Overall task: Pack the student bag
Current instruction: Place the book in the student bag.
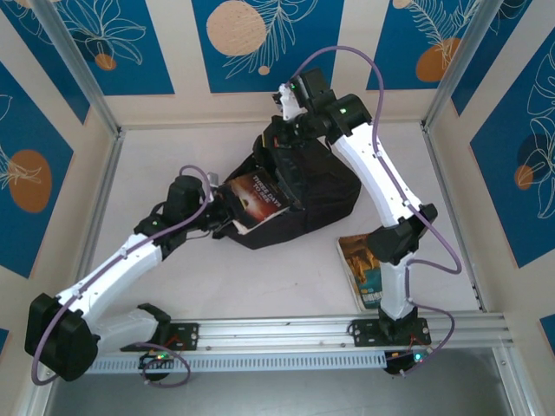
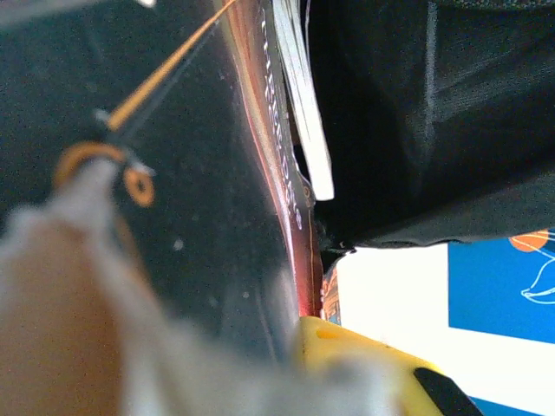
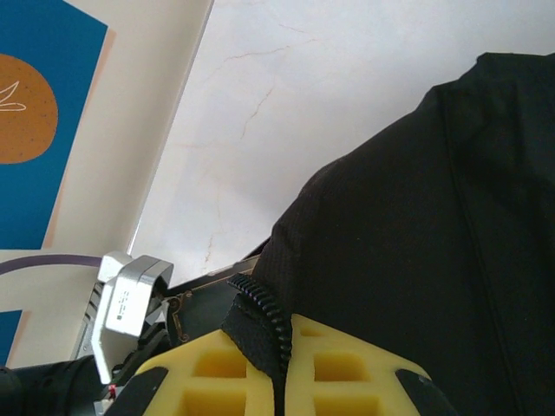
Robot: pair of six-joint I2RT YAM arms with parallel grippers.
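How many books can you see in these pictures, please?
2: a dark book sticking out of the bag, and a second book flat on the table by the right arm's base. Others may be hidden inside the bag.

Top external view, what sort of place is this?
Probably a robot test booth: a white table walled by blue leaf-patterned panels, aluminium frame posts, and an aluminium rail at the near edge.

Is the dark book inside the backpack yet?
Halfway in. One end of the dark book sits inside the student bag; the rest sticks out.
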